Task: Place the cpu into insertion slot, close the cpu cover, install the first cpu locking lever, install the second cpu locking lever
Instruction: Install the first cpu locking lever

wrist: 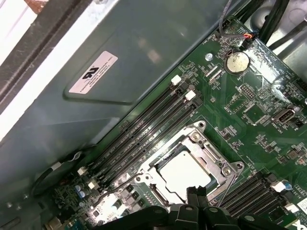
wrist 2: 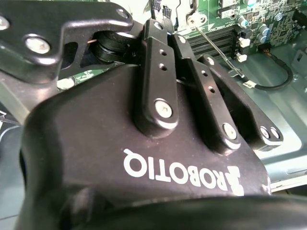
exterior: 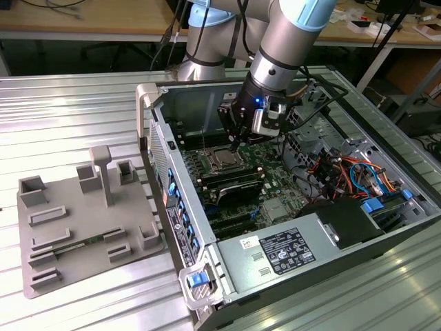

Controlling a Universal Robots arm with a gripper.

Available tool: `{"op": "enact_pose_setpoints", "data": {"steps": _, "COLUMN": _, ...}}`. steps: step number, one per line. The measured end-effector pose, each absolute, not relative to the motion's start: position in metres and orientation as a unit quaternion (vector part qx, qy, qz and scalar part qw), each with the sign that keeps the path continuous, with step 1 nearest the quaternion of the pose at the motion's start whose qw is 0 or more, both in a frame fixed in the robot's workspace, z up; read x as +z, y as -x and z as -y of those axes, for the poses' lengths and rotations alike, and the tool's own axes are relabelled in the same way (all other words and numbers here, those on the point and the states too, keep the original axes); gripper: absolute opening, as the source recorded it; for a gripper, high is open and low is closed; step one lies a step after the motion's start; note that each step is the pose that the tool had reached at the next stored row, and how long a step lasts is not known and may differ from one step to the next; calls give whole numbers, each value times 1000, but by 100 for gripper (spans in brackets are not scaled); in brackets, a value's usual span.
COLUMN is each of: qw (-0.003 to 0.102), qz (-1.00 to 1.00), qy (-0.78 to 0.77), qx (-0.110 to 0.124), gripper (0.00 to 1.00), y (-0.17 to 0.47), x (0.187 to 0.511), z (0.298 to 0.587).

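- The cpu [wrist: 184, 170], lower centre of the first wrist view, sits in the insertion slot [wrist: 225, 168], framed by the cpu cover [wrist: 204, 140].
- Thin, rigid, fragile; hold by edges.
- Tool [wrist: 197, 195] pinched closed, empty, just above.

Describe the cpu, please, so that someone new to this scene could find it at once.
Look inside the open computer case at the green motherboard. Near the board's middle, between two banks of long black memory slots, the cpu cover frames the cpu. It is the one flat, pale silver square there.
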State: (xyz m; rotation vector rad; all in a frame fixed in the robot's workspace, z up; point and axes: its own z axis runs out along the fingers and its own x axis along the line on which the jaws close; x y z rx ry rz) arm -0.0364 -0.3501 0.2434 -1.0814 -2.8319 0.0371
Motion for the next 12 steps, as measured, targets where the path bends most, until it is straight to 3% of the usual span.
{"op": "enact_pose_setpoints", "data": {"steps": 12, "qw": 55, "qz": 939, "qy": 340, "qx": 13, "gripper": 11, "y": 36, "x": 243, "z": 350}}
